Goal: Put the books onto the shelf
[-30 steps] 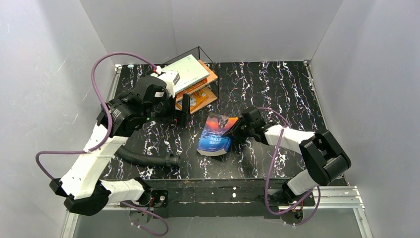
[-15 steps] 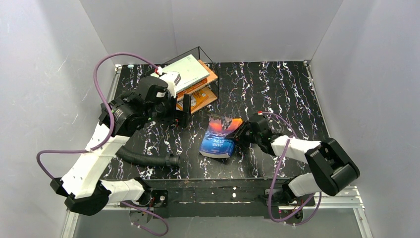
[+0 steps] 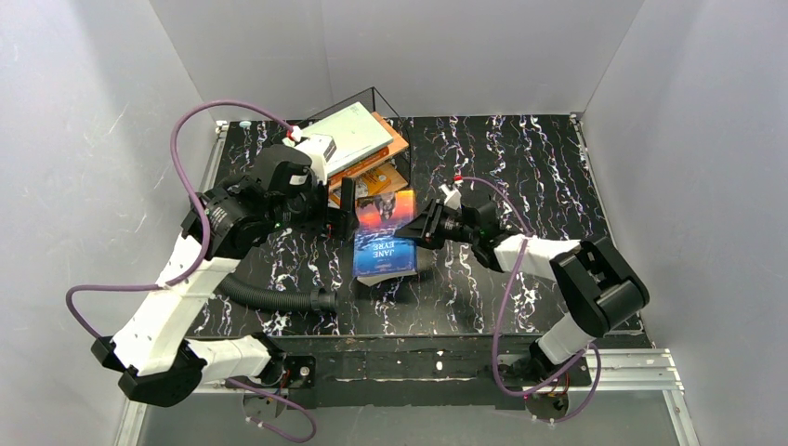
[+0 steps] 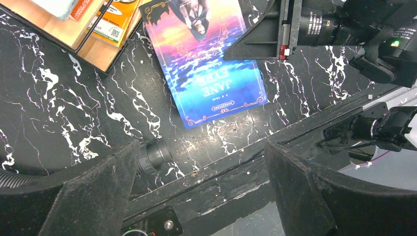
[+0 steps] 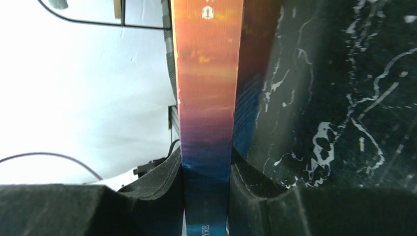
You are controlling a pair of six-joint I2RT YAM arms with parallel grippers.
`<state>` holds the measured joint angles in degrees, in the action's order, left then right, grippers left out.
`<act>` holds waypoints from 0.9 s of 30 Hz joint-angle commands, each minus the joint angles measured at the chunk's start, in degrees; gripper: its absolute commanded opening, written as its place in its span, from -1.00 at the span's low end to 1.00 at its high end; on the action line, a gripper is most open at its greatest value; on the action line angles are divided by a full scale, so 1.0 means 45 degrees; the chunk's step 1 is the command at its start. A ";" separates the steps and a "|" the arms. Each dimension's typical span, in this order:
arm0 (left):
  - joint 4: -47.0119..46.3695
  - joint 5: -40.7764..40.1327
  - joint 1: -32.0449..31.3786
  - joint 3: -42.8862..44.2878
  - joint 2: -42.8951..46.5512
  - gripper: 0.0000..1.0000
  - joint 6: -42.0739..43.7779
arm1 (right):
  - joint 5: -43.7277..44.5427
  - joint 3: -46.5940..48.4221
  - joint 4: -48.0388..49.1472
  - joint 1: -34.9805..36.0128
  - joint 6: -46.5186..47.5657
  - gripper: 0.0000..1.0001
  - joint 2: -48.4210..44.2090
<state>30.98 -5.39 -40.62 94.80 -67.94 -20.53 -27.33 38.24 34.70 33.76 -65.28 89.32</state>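
1. Left of the top view: the left gripper (image 4: 201, 152) is hanging just in front of the shelf (image 3: 400, 137). Its jaws are standing wide apart with nothing between them.
2. Upper centre-left: the shelf is sitting at the back of the table (image 3: 539, 158). A grey-green book (image 3: 348, 135) is lying uppermost on its upper tier, skewed and overhanging. An orange-covered book (image 3: 374, 183) is lying on the lower board.
3. Centre: the blue book (image 3: 383, 237) is being held cover-up over the table. Its sunset end is just beside the shelf's front, and I am judging it not yet shelved.
4. Right of centre: the right gripper (image 3: 420, 228) is clamping the blue book by its right-hand long edge, one pad on each cover, as the wrist view is showing.
5. Handling, in my judgement: I am treating this as a thick book that is holding its shape.
   - The cover is looking glossy, so it is likely slippery.
   - An edge grip is leaving the free side to tilt and snag the wire frame.
   - I am favouring a hold at mid-length, close to the spine, where the book is stiffest.
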 commanded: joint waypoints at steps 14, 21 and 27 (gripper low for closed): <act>0.0496 -0.0393 0.0113 -0.0266 0.0297 0.97 0.0169 | -0.5233 0.4454 0.4276 -0.0446 -0.1613 -0.97 0.3799; 0.0497 -0.0353 0.0103 -0.0278 0.0254 0.97 0.0130 | -0.4975 0.5674 0.4675 -0.0595 -0.2217 -0.97 0.5066; 0.0491 -0.0376 0.0120 -0.0278 0.0225 0.96 0.0130 | -0.4013 0.6360 0.5026 -0.0770 -0.3036 -0.97 0.5862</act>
<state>31.00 -5.63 -40.34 94.21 -67.75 -20.40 -46.92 61.34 46.63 31.29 -74.56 115.77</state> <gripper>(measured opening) 0.982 0.368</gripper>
